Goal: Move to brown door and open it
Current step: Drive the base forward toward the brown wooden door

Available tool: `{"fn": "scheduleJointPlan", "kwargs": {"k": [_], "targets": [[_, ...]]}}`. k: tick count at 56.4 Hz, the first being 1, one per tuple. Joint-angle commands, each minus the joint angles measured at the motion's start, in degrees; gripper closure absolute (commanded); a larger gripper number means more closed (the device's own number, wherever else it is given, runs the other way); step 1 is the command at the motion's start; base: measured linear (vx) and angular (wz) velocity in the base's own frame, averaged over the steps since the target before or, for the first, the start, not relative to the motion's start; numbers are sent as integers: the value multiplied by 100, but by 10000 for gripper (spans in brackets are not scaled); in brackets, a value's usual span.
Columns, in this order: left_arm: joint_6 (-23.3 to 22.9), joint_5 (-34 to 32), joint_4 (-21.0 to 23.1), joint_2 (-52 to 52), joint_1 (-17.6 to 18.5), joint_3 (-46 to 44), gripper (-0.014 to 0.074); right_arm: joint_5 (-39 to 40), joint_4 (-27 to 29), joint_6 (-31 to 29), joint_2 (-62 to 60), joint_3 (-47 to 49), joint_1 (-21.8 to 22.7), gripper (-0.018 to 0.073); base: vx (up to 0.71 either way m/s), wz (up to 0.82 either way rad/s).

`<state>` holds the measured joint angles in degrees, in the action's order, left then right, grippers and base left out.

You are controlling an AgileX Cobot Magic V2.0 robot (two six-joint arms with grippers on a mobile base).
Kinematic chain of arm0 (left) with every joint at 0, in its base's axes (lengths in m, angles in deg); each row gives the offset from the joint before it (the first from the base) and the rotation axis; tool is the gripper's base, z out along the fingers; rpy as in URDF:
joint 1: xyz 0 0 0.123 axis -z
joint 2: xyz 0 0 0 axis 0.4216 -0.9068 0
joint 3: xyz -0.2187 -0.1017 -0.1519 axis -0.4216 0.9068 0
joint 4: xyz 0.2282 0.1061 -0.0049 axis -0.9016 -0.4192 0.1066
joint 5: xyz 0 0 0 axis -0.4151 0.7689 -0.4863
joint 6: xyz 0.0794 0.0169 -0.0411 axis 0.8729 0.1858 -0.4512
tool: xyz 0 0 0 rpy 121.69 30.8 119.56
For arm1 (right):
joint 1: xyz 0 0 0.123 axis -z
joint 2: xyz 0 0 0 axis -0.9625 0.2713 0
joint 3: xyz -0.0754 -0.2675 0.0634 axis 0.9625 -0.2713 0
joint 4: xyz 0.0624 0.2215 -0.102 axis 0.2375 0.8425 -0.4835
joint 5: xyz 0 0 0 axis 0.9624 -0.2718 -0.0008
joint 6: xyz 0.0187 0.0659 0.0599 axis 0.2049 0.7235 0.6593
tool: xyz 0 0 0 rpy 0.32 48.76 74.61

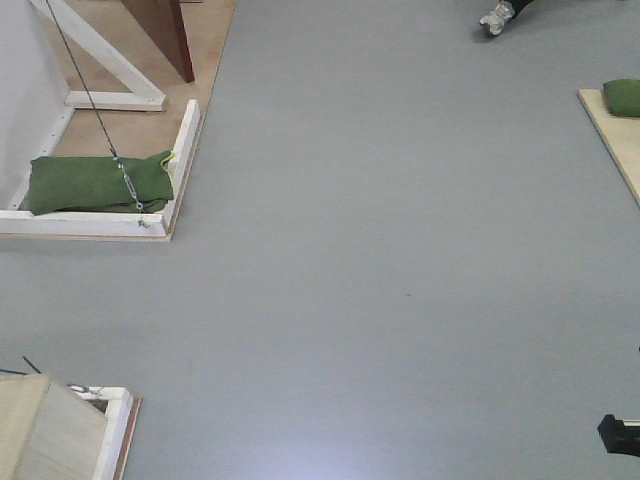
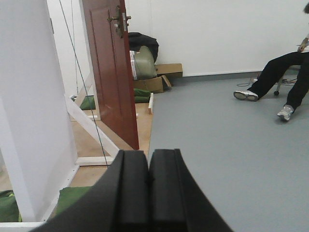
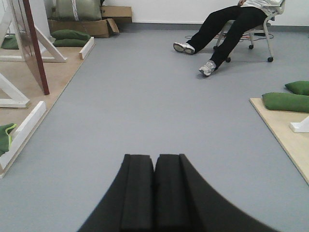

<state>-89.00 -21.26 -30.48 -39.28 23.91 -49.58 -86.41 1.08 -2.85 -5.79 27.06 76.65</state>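
Observation:
The brown door (image 2: 112,72) stands ajar in a white frame ahead and to the left, with a brass handle (image 2: 117,19) near its free edge. Its lower corner shows in the front view (image 1: 165,30) and its edge in the right wrist view (image 3: 33,46). My left gripper (image 2: 147,157) is shut and empty, well short of the door. My right gripper (image 3: 154,159) is shut and empty over bare grey floor.
White frame braces (image 1: 105,55) and a green sandbag (image 1: 95,182) lie on the door's wooden base. A white wall panel (image 2: 34,106) stands close on the left. A seated person's legs (image 3: 227,29) are far right. Cardboard boxes (image 2: 157,79) sit behind the door. Another wooden platform (image 1: 615,135) is right.

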Motion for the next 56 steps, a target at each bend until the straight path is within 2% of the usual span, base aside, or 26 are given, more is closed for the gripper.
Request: {"fn": "scheduleJointPlan", "kwargs": {"k": [1, 11, 56], "targets": [[-13, -445, 42, 101, 31, -147, 603, 475, -35, -31, -88, -22, -9, 559, 29, -4], [-13, -445, 42, 101, -55, -147, 603, 475, -35, -31, -88, -22, -210, 559, 33, -6], [-13, -445, 42, 84, -56, -147, 603, 475, -35, -31, -76, -22, -211, 559, 43, -4]]}}
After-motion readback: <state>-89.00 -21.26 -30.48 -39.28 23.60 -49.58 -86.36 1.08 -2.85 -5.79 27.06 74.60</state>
